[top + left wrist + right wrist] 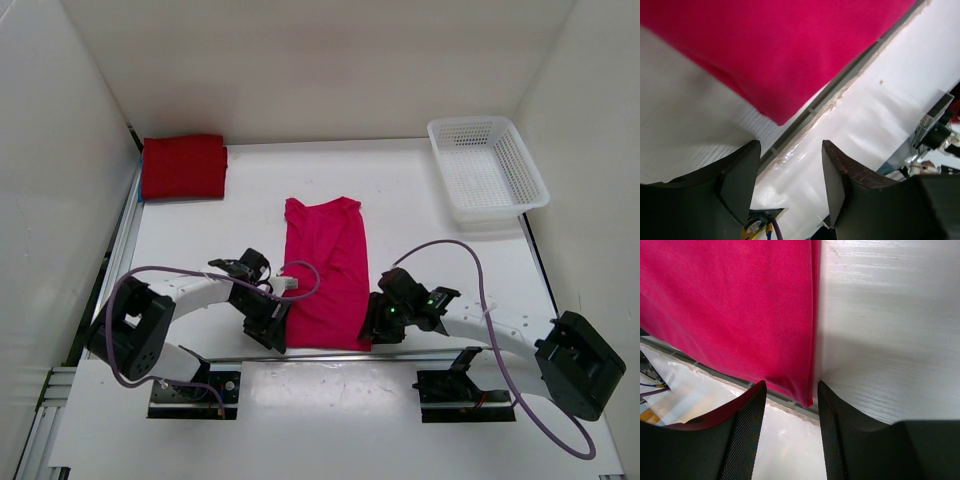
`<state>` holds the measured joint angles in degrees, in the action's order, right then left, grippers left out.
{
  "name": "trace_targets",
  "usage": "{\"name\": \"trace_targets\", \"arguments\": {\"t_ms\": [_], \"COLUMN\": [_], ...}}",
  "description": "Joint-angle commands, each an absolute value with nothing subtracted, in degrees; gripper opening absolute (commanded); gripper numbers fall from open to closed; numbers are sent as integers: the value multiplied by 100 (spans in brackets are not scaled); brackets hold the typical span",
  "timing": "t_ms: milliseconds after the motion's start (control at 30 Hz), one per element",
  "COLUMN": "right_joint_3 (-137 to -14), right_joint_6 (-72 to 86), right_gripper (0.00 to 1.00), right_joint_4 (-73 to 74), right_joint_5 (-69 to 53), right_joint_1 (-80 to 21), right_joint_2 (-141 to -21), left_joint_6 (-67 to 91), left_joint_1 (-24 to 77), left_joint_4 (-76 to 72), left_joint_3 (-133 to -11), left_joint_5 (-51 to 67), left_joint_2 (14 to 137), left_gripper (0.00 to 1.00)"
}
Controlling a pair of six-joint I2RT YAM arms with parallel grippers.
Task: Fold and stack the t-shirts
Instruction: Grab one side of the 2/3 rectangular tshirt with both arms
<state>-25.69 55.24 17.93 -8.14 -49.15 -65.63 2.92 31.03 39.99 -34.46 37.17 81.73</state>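
Observation:
A bright pink-magenta t-shirt [325, 275] lies folded into a long strip mid-table, its hem at the near edge. My left gripper [277, 333] is at its near-left corner. In the left wrist view the jaws [790, 172] stand open and that corner [780, 115] lies just beyond the dark fingertips [742, 175]. My right gripper [376, 328] is at the near-right corner. Its jaws [790, 407] are open, with the corner's tip [806, 399] reaching between the fingertips [832, 415], unclamped. A dark red t-shirt [183, 167] sits folded at the back left.
A white mesh basket [487, 167] stands at the back right, nothing visible inside. White walls enclose the table on three sides. An aluminium rail [330, 355] runs along the table's near edge, just under the shirt's hem. Purple cables loop from both arms.

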Motion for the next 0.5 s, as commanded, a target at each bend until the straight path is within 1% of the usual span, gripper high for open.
{"name": "trace_targets", "arguments": {"t_ms": [0, 100, 200, 233, 267, 400, 467], "right_joint_3": [-2426, -2426, -2373, -2373, -2373, -2303, -2232], "right_joint_6": [5458, 5510, 5572, 5572, 5572, 5739, 5801], "right_gripper": [51, 51, 51, 51, 51, 51, 51], "right_joint_4": [1942, 1942, 1995, 1995, 1995, 2048, 2048], "right_joint_5": [-747, -695, -694, -642, -642, -502, -449], "right_joint_1": [-4939, -4939, -4939, -4939, -4939, -4939, -4939], "right_joint_2": [-6487, -6434, -6311, -6311, -6250, -6039, -6038], "left_joint_6": [0, 0, 0, 0, 0, 0, 0], "left_joint_1": [3261, 3375, 3375, 3375, 3375, 3427, 3428], "left_joint_4": [3516, 3516, 3463, 3463, 3463, 3463, 3463], "left_joint_3": [-3270, -3471, -3524, -3524, -3577, -3630, -3691], "left_joint_5": [3146, 3199, 2936, 2692, 2594, 2198, 2075], "left_joint_2": [8411, 8604, 8824, 8824, 8903, 9035, 9035], "left_gripper": [65, 68, 68, 64, 63, 63, 61]}}
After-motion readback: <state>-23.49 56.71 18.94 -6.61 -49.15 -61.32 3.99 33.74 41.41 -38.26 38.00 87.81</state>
